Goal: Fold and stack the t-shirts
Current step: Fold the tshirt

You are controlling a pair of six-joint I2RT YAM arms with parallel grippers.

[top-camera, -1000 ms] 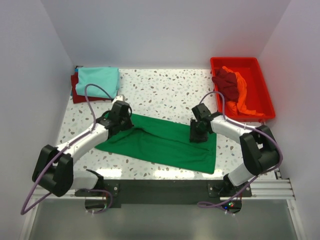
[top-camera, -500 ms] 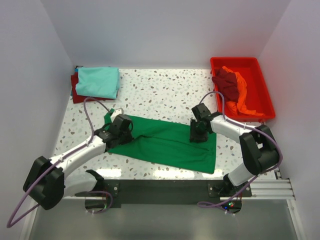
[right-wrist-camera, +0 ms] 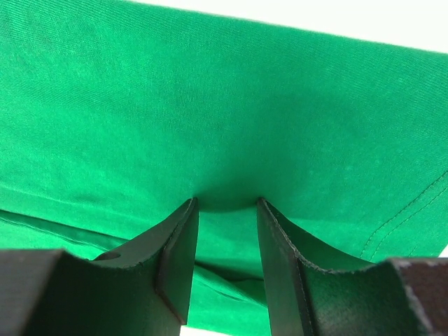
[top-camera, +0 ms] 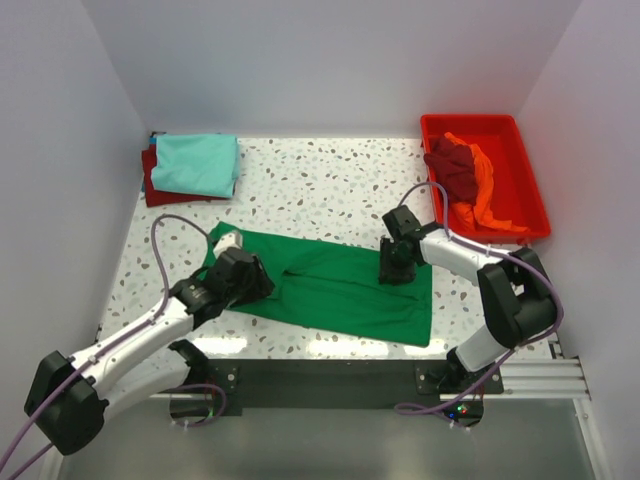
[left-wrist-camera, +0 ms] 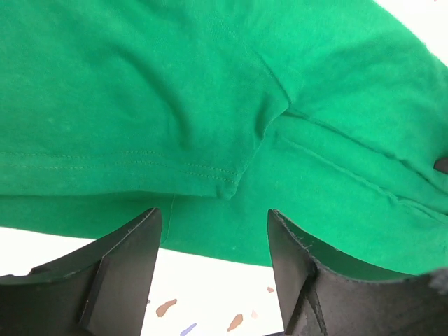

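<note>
White-walled booth, speckled table (top-camera: 330, 180). Green t-shirt (top-camera: 340, 290) is spread flat mid-table, long side running left-right. Left gripper (left-wrist-camera: 213, 220) has its fingers spread, low over the shirt's left hem and holding nothing. Right gripper (right-wrist-camera: 225, 204) is part open and empty, low over the shirt's right part. In the far-left corner, a teal t-shirt (top-camera: 197, 163) lies folded on top of a dark red t-shirt (top-camera: 150, 182). At far right, a red tray (top-camera: 520, 135) holds a crumpled maroon t-shirt (top-camera: 452, 165) and an orange t-shirt (top-camera: 487, 198), near the right arm.
</note>
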